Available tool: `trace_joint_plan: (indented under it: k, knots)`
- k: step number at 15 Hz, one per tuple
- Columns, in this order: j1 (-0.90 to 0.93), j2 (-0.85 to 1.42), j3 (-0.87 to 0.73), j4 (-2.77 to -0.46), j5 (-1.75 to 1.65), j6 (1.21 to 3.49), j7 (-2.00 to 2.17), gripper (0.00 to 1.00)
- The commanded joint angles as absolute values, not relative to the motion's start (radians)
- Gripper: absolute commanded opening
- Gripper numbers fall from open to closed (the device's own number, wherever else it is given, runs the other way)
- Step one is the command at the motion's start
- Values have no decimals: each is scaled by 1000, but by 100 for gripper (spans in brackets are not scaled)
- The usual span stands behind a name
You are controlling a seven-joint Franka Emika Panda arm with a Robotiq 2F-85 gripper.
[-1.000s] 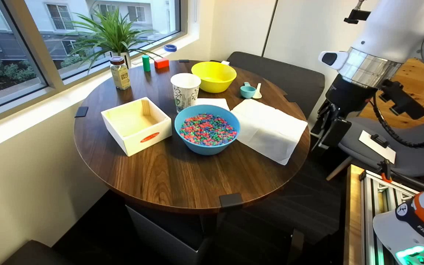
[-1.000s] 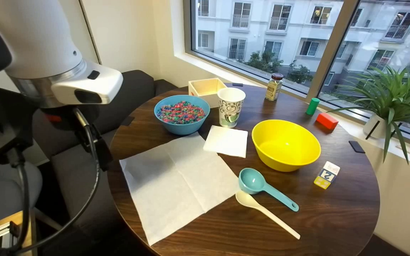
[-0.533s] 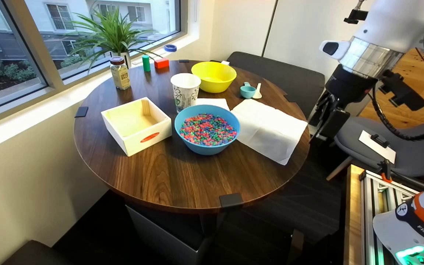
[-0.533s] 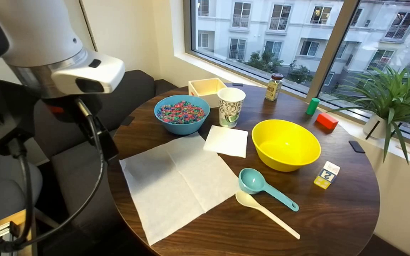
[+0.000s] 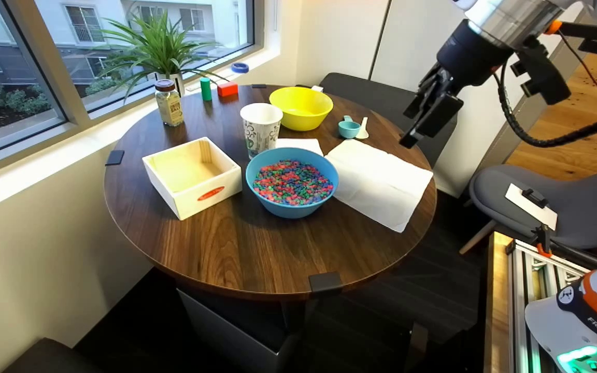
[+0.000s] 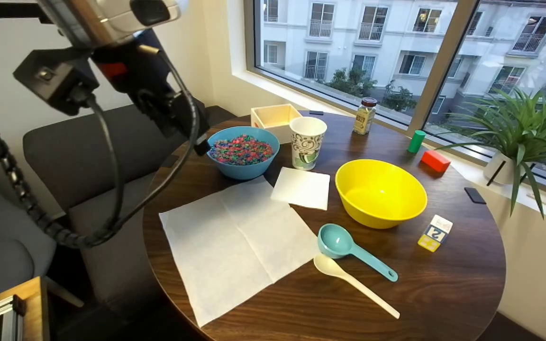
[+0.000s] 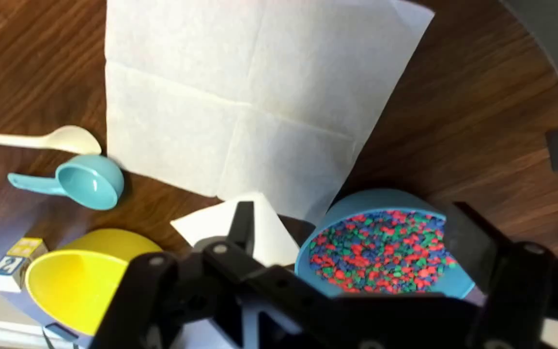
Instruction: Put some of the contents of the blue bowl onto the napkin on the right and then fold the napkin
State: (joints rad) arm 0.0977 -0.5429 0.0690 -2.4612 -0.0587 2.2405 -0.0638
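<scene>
Gripper (image 7: 354,228) hangs with fingers (image 7: 243,225) wide apart in the wrist view, which also shows two creases crossing on the napkin (image 7: 255,97). In an exterior view, with 12 always at the top, a fingertip (image 6: 202,147) masks part of the blue bowl (image 6: 242,171), which holds the multicoloured contents (image 6: 241,149), and the napkin (image 6: 235,251) lies flat at 6 o'clock from it. Rightward come a smaller white sheet (image 6: 301,188), shown whole, then scoop (image 6: 344,244), spoon (image 6: 356,284), yellow bowl (image 6: 381,194) and number block (image 6: 435,233). In an exterior view bowl and cup (image 5: 261,129) partly cover that sheet (image 5: 298,145); there, a pale open box (image 5: 187,202) stands just beside the blue bowl at 9 o'clock, dark wood of the table (image 5: 236,248) runs from bowl to rim at 6, a napkin corner (image 5: 423,176) stops just short of the rim at 3, and the fingers (image 5: 436,116) hang well apart from the bowl at 2
</scene>
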Motion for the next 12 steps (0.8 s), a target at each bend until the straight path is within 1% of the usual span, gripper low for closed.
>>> trace_joint_plan:
  k: [1, 4, 10, 12]
  knots:
    - [94, -508, 75, -2436, -74, 2267, -61, 100]
    - [84, -426, 84, -2388, -94, 2298, -59, 100]
    - [83, -414, 84, -2378, -96, 2298, -58, 100]
    - [85, -375, 93, -2349, -88, 2295, -37, 100]
